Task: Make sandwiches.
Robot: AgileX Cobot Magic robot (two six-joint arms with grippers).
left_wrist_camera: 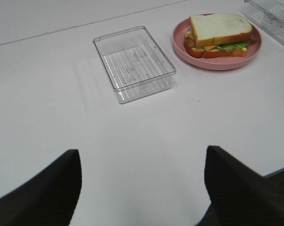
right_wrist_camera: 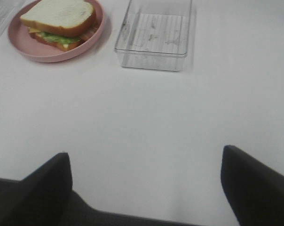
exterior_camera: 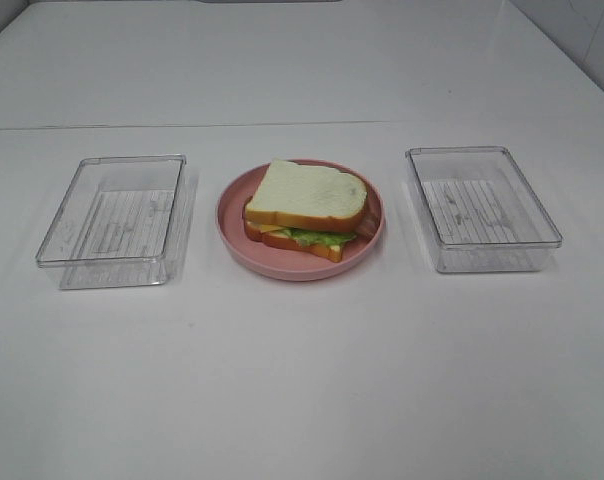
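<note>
A stacked sandwich [exterior_camera: 307,208] lies on the round pink plate [exterior_camera: 232,225] in the middle of the table: a white bread slice with orange-brown crust on top, green lettuce [exterior_camera: 317,237] and yellow cheese showing at the edge, another slice below. The sandwich [left_wrist_camera: 219,34] and the sandwich [right_wrist_camera: 59,21] also appear in both wrist views. My left gripper [left_wrist_camera: 142,186] is open, far back from the plate over bare table. My right gripper [right_wrist_camera: 146,188] is open too, with nothing between its fingers. Neither arm shows in the exterior high view.
A clear plastic tray [exterior_camera: 117,220] stands empty left of the plate, and a second clear tray [exterior_camera: 482,207] stands empty to its right. The table is white, with a seam [exterior_camera: 302,124] running across behind the trays.
</note>
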